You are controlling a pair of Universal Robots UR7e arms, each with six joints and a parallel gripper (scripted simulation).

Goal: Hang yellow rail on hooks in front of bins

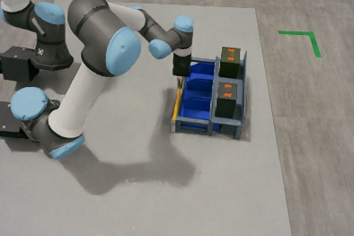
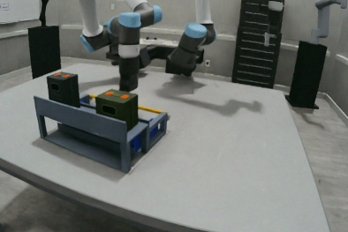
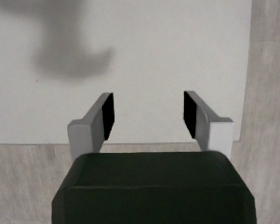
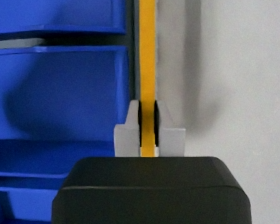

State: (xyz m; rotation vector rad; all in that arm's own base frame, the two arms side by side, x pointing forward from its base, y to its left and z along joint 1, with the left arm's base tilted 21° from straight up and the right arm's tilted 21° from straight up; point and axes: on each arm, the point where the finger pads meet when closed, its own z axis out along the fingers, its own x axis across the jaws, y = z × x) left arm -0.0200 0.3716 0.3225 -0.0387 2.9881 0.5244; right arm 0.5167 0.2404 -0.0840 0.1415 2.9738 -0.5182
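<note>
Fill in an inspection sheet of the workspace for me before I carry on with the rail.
Surface: grey table, shadows on it.
Job's things: yellow rail along the front of the blue bins; its seating between the end plates can't be confirmed.
Clutter: nothing seen loose; two dark boxes stand in the shelf unit.
Grippers: right gripper shut on the rail; left gripper open, away from the shelf unit.
Cables: nothing seen.
Surroundings: dark cabinet by the wall; green tape on the floor.
</note>
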